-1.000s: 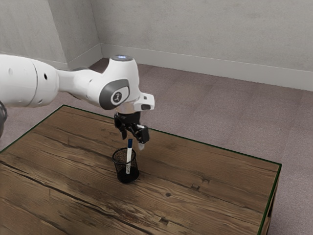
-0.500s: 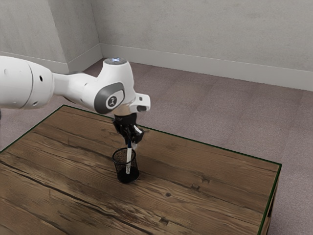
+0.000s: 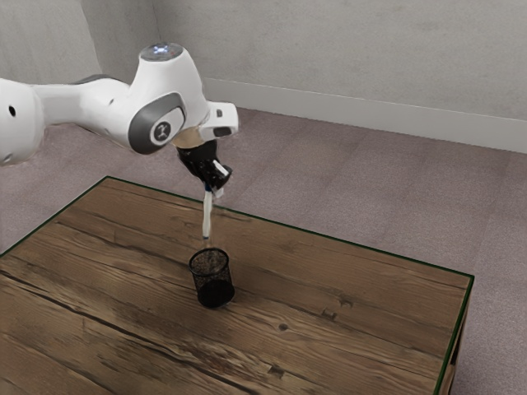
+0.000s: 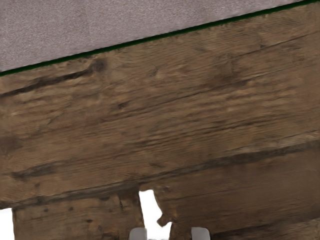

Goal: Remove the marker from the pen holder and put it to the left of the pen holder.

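So the wooden surface (image 3: 346, 304) spread all around the pen holder (image 3: 213, 290), with the white arm (image 3: 169, 107) up above it. Black mesh pen holder stood upright. The fingers (image 3: 222, 178) had a grip on the marker (image 3: 207, 220), which hung pretty much upright just over the pen holder's rim.

The pen holder (image 3: 217, 294) stands upright as an obstacle on the table (image 3: 354, 329), with open wood for the gripper (image 3: 216, 188) to pass on its near side and on both its left and right as the exterior view shows them. Over the holder's far side, the marker (image 3: 207, 218) hangs from the gripper, its lower end just above the rim in that view, while the arm (image 3: 74, 103) takes up the air above the table's far left.
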